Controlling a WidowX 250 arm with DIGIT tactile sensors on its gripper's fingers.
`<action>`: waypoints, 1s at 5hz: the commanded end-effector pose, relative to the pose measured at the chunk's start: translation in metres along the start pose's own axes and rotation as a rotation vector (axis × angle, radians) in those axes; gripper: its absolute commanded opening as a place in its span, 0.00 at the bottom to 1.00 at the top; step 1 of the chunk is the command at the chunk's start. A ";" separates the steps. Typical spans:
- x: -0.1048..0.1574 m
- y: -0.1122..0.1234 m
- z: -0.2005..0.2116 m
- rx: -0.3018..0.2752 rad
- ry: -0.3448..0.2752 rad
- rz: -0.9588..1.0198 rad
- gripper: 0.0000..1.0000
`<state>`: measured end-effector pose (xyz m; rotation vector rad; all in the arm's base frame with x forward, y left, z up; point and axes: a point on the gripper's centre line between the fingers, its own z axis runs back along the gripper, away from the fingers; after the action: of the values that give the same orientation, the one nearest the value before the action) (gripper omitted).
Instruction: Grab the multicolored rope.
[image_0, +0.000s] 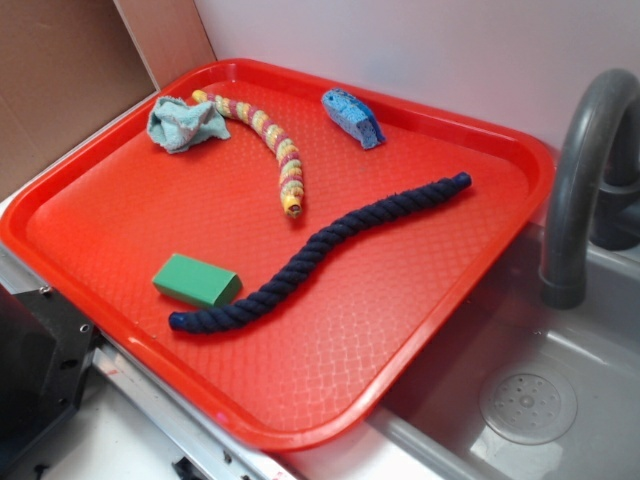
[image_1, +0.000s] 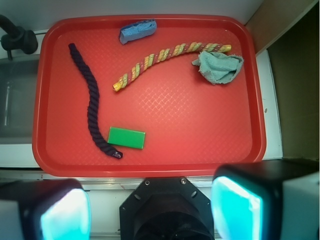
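**Wrist view: rope not yet approached, gripper high over near edge of tray**

Wrist camera looks down from well above the red tray (image_1: 150, 160). The gripper (image_1: 150, 210) hangs over the tray's near rim with its two fingers (image_1: 235, 210) spread wide and nothing between them.

The multicolored rope (image_1: 165, 55) lies flat in the far part of the tray as a shallow arc. One yellow end rests near the tray's centre; the other end runs to the far right, touching or just beside the crumpled teal cloth (image_1: 217, 67). In the exterior view the same rope (image_0: 270, 140) is seen free along its middle.

Other items on the tray: the navy rope (image_1: 90, 100) along the left, well apart from the target; a green block (image_1: 126, 137) just beside the navy rope's near end; a blue sponge (image_1: 137, 31) at the far edge.

Assessment: the task appears to be at its opening step, the reach. The next move likely calls for travelling forward over the rope's middle or free end, away from the cloth, turning the jaws across the rope's line, then descending to the tray surface before closing.
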<state>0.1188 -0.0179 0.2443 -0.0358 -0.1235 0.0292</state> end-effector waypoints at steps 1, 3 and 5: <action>0.000 0.000 0.000 0.000 0.000 0.000 1.00; 0.018 0.011 -0.027 0.003 -0.051 0.415 1.00; 0.070 0.015 -0.077 0.083 -0.141 0.798 1.00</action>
<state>0.1964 -0.0062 0.1718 0.0119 -0.2213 0.8317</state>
